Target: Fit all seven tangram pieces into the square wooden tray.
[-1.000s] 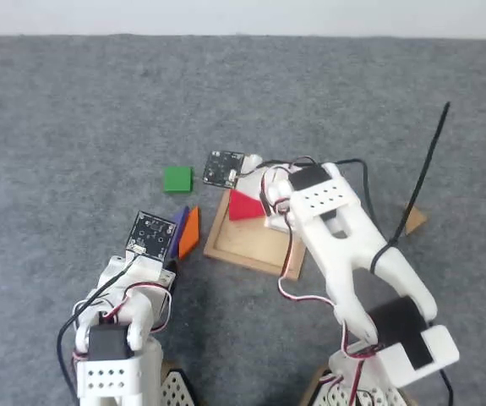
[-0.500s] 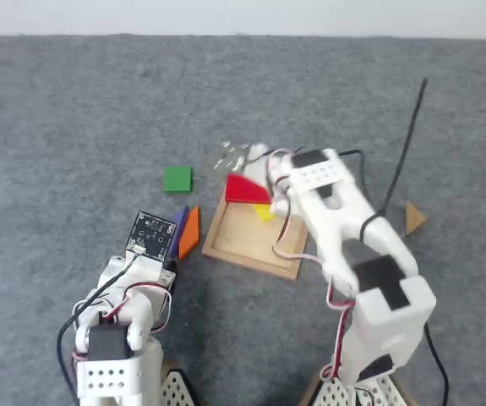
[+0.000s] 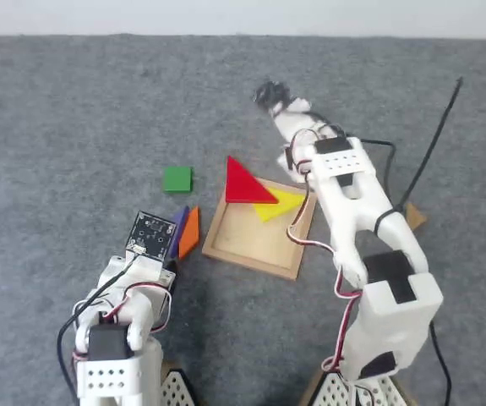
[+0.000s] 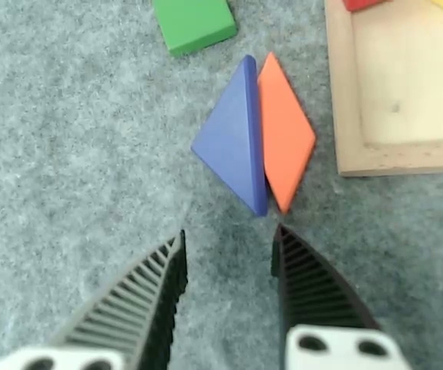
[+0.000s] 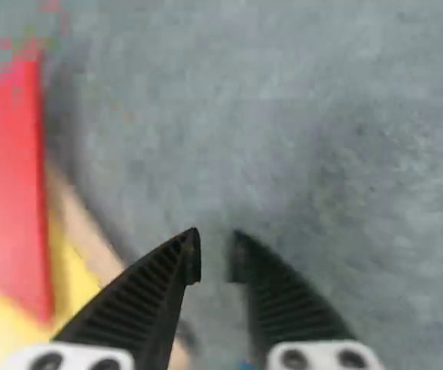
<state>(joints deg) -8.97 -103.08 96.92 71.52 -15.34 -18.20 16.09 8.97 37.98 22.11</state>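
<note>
While it grips nothing, right tool (image 5: 215, 248) ajar

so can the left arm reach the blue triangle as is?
Probably yes: its jaws stand open just short of the blue triangle, nothing between. The orange piece lies flush against one side, which may crowd the grip.

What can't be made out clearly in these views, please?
High view: the left arm covers part of the blue piece; the right arm hides part of a brown piece.
Left wrist view: the frame edge cuts off the green square and tray.
Right wrist view: the red piece is blurred and cut off by the edge.
</note>
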